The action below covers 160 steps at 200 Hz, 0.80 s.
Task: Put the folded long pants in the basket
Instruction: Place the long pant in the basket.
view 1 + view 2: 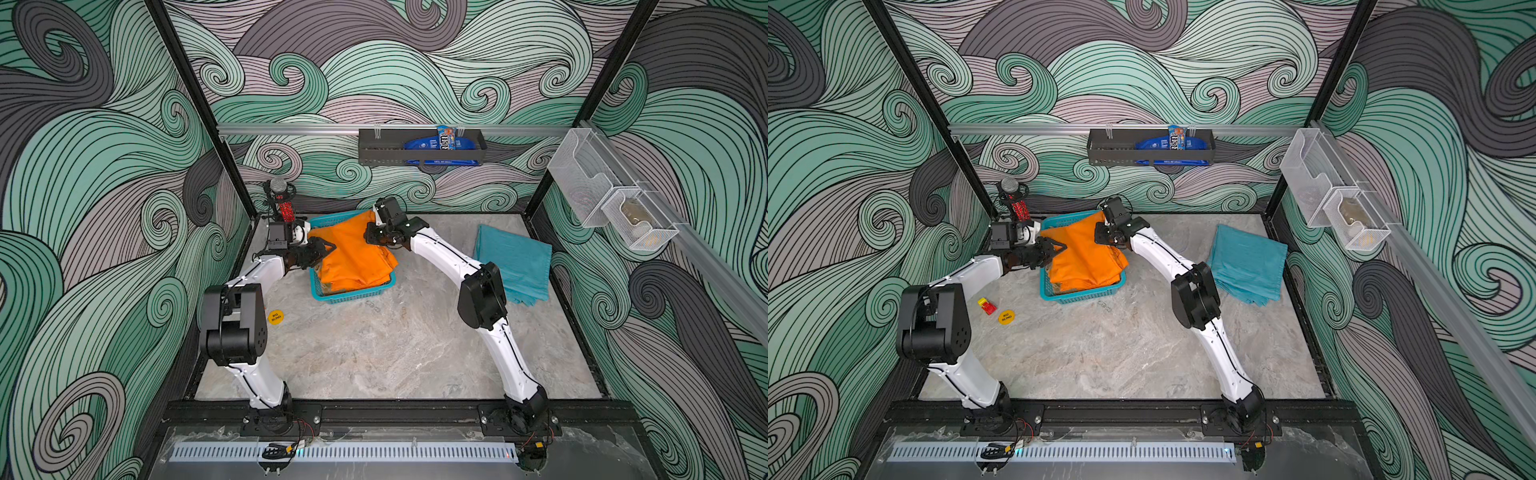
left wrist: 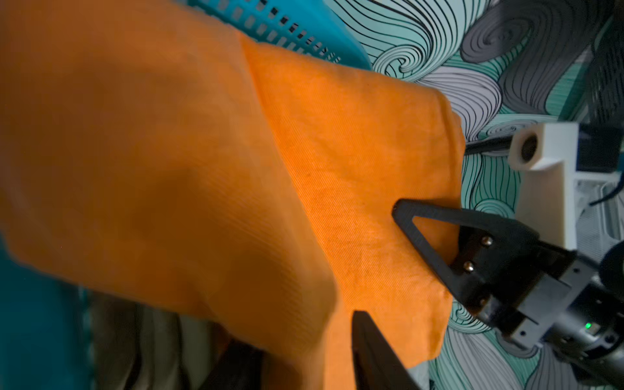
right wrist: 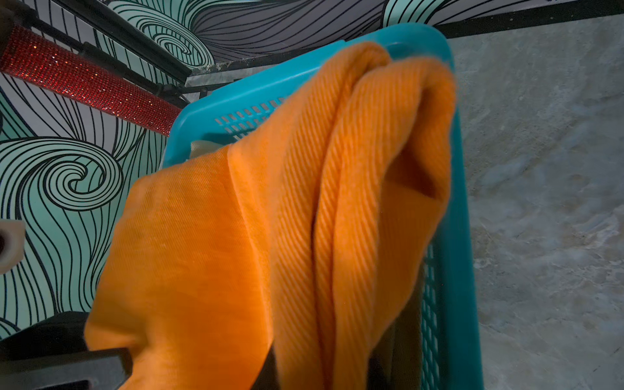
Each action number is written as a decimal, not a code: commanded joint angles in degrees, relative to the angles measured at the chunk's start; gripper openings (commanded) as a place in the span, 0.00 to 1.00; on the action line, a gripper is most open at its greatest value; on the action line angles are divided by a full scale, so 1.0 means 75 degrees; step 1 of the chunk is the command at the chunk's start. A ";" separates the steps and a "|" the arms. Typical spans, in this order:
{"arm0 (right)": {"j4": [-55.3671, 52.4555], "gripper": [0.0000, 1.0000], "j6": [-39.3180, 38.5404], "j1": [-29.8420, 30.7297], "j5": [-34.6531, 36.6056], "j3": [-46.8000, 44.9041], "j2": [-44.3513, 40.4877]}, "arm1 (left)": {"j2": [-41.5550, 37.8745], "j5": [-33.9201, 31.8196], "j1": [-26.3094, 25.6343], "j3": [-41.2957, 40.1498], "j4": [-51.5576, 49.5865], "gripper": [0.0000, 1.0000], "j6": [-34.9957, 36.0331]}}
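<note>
The orange pants (image 1: 353, 257) sag across the basket (image 1: 332, 296) at the far left of the worktop (image 1: 395, 353). They are loosely folded and rumpled, with one corner peaked up at the right tool (image 1: 372, 230). Its jaws grip the cloth. Khaki pants (image 3: 401, 344) lie beneath. The left tool (image 2: 375, 261) stands wide at the cloth's edge. The teal pants (image 1: 513, 262) lie flat on the worktop, well apart.

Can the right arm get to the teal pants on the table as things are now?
Probably yes. The teal pants lie uncovered beside the right arm; its tool is over at the orange pants, so it must swing back.
</note>
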 commanded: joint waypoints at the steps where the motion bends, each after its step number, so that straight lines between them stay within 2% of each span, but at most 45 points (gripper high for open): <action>1: 0.0072 0.36 -0.0281 -0.0268 -0.0458 0.0287 0.0084 | -0.0076 -0.0541 0.0071 0.0207 -0.0310 0.76 0.0357; 8: 0.0070 0.42 -0.0295 -0.0295 -0.0561 0.0350 0.0125 | -0.0129 -0.0685 0.0082 0.0263 -0.0424 0.82 0.0385; 12: 0.0076 0.44 -0.0294 -0.0332 -0.0610 0.0381 0.0133 | -0.0186 -0.0766 0.0083 0.0301 -0.0487 0.90 0.0410; 25: 0.0078 0.54 -0.0326 -0.0386 -0.0687 0.0454 0.0153 | -0.0309 -0.0939 0.0101 0.0427 -0.0682 0.92 0.0496; 28: 0.0079 0.57 -0.0346 -0.0396 -0.0702 0.0469 0.0144 | -0.0346 -0.0980 0.0106 0.0462 -0.0732 0.98 0.0503; 61: 0.0063 0.91 -0.0475 -0.0637 -0.0714 0.0398 -0.0108 | -0.0752 -0.1482 0.0162 0.0898 -0.1192 0.99 0.0691; 95: 0.0071 0.93 -0.0810 -0.0985 -0.0507 -0.0250 -0.0792 | -0.1181 -0.1980 0.0165 0.1462 -0.1478 0.99 0.0885; 126: 0.0069 1.00 -0.1239 -0.1408 0.0045 -0.1663 -0.1882 | -0.1487 -0.1543 0.0018 0.1568 -0.1160 0.99 0.0641; 160: 0.0067 1.00 -0.1641 -0.2347 0.0289 -0.3695 -0.3150 | -0.1783 -0.1497 -0.0864 0.1381 -0.0561 0.98 0.0383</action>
